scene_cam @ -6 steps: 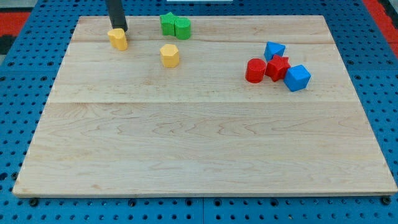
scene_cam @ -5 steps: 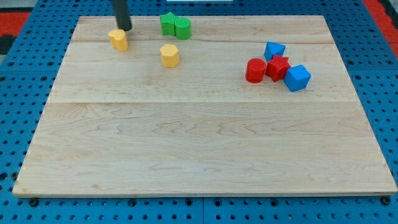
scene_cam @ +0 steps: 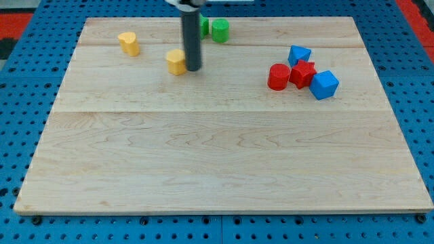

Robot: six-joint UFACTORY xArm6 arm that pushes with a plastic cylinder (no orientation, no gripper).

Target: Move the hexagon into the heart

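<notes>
The yellow hexagon block [scene_cam: 176,61] is touched on its right side by my tip [scene_cam: 193,69], which has no fingers, but remains well apart from the yellow heart-shaped block [scene_cam: 127,43] on the wooden counter [scene_cam: 224,156], so most pushing is judged undone.

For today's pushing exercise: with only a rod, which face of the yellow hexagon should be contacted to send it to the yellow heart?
Press the yellow hexagon on its right face, where my tip now sits; the yellow heart lies up-left, so contact slightly low.
</notes>
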